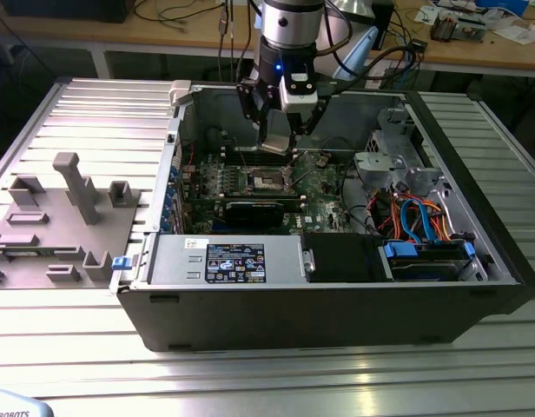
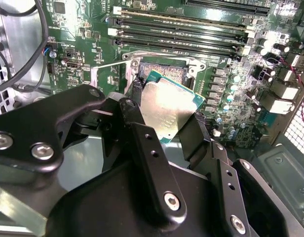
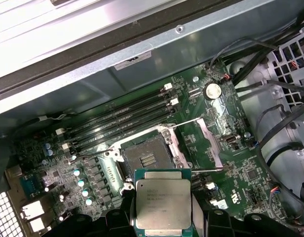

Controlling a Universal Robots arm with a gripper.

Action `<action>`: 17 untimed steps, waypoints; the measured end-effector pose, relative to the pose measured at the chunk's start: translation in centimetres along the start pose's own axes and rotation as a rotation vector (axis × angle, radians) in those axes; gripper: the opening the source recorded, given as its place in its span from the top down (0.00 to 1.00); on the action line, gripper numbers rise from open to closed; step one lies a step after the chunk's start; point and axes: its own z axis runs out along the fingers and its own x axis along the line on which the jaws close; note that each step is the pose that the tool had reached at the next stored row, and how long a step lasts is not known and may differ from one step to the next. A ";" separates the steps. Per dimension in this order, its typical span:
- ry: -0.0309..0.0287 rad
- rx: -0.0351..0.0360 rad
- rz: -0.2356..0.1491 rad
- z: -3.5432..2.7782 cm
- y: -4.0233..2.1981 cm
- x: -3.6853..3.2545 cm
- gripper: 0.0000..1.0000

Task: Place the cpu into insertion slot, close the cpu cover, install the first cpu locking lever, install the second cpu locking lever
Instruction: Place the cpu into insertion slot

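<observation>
Gripper: the gripper (image 2: 167, 112) has its two black fingers (image 2: 136, 101) closed against opposite edges of the cpu (image 2: 168, 104), holding it from the sides.
Cpu: silvery metal top faces up in the first wrist view (image 3: 163, 202), and it hangs level, clear of the board.
Position: in the exterior view the gripper (image 1: 279, 139) is inside the open computer case (image 1: 337, 300), above the motherboard (image 1: 324, 189).
Socket: the insertion slot (image 3: 147, 158) lies bare, with its contact field exposed; the cpu sits just beside it, and in the second wrist view partly over it.
Cpu cover: the cpu cover (image 3: 210, 140) is swung open, lying to one side of the slot.
Locking levers: thin wire locking levers (image 3: 185, 122) are unhooked, near the cover.
Surroundings: the case rests on a ribbed metal table (image 1: 76, 347), with a grey fixture block (image 1: 68, 217) at the exterior view's left.
</observation>
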 end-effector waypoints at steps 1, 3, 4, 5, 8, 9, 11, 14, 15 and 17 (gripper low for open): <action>-0.0003 0.0007 0.002 0.01 0.00 0.00 0.45; -0.0008 0.0021 0.005 0.02 0.00 0.00 0.45; -0.0013 0.0031 0.009 0.03 0.00 0.00 0.45; -0.0017 0.0041 0.012 0.04 0.00 0.00 0.45; -0.0025 0.0062 0.020 0.07 0.00 0.00 0.45; -0.0029 0.0072 0.025 0.09 0.00 0.00 0.45; -0.0032 0.0080 0.029 0.11 0.00 0.00 0.45; -0.0040 0.0098 0.036 0.13 0.00 0.00 0.45; -0.0042 0.0105 0.038 0.14 0.00 0.00 0.45; -0.0046 0.0117 0.043 0.16 0.00 0.00 0.45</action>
